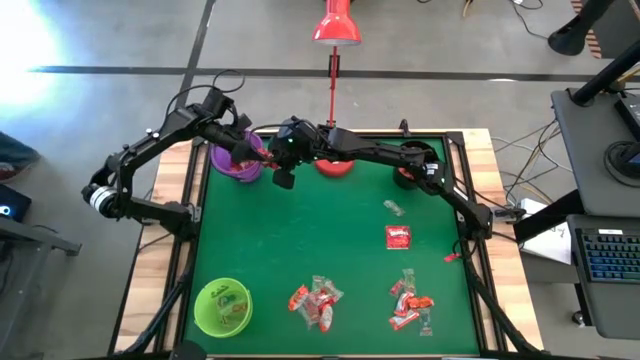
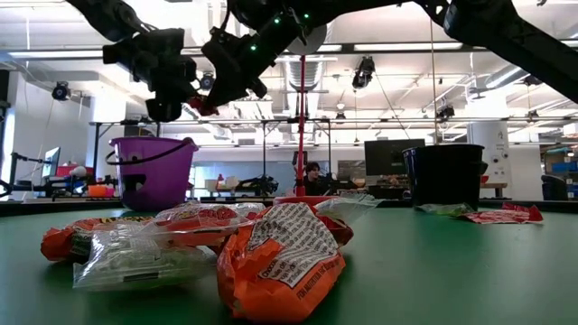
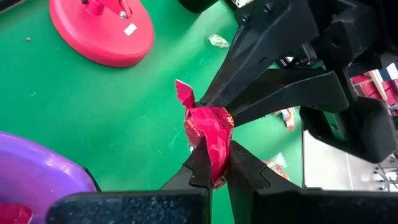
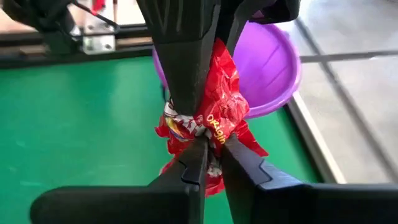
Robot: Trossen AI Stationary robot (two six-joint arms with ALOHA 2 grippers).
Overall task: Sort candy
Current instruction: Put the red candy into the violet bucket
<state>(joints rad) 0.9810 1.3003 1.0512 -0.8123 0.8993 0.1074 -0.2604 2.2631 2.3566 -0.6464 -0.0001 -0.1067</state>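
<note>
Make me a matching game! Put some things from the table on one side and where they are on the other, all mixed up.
Things:
1. purple bucket
2. green bowl
3. red candy
4. lamp base

Places:
A. near front left corner of the table
B. pinched between the left gripper and right gripper
C. back of the table, in the middle
D. back left of the table

Pairs: 1-D, 2-A, 3-B, 4-C

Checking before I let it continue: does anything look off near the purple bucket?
Yes. One red candy is pinched by both grippers at once, the left gripper and the right gripper, in the air beside the purple bucket. The wrapper looks crumpled and stretched between them. Nothing looks spilled.
</note>
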